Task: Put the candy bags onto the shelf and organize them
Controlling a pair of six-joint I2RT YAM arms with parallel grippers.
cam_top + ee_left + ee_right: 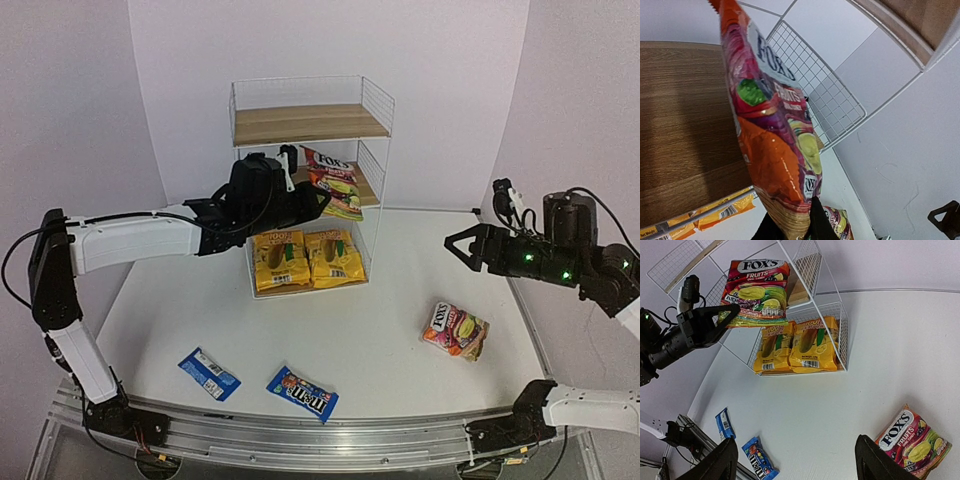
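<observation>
A white worktop (370, 320) seen from above, with a tall white wire shelf (305, 123) standing at its far side, its three wood-grain boards stacked one above another. The left arm reaches in from the left, and its end effector (318, 197) is clamped nearly shut on the crimped edge of a red-pink candy bag (335, 183) printed with fruit graphics. The bag is held tilted at the open front of the shelf, level with the middle board. Whether it touches that board cannot be told. On the bottom board two yellow-orange bags (281, 260) (334, 257) stand side by side, their edges touching, with their print facing out. The top board is bare wood. The right arm comes in from the right edge of the worktop. Its end effector (458, 252) hangs in the air with its two fingers spread wide and nothing between them, pointing toward the shelf but well apart from it. Below it, on the right side of the worktop, a second red-pink bag (455, 329) lies flat. Near the front edge, closer to the left arm's base, two small blue packets lie apart from each other, one (209, 373) further left and one (302, 392) nearer the middle
</observation>
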